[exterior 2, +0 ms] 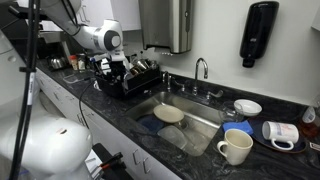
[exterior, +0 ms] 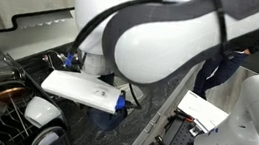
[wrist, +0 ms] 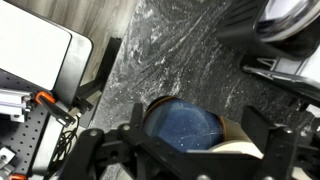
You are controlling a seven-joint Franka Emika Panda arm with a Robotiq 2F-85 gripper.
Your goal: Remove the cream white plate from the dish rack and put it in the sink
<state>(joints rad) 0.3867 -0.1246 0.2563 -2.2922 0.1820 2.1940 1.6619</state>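
Note:
A cream white plate (exterior 2: 169, 114) lies flat on the floor of the steel sink (exterior 2: 200, 128), below my gripper. The black wire dish rack (exterior 2: 140, 82) stands on the counter to the sink's left. My gripper (exterior 2: 117, 67) hangs over the sink's left end. In the wrist view the gripper (wrist: 193, 126) is open, its dark fingers (wrist: 253, 122) standing wide on either side of a dark-blue dish and the cream plate in the sink. The fingers touch neither.
A blue item (exterior 2: 148, 126) lies in the sink beside the plate. A cream mug (exterior 2: 235, 147), a tipped mug (exterior 2: 281, 132) and a white bowl (exterior 2: 247, 106) sit right of the sink. The faucet (exterior 2: 202, 68) rises behind it. The arm (exterior: 165, 32) blocks much of an exterior view.

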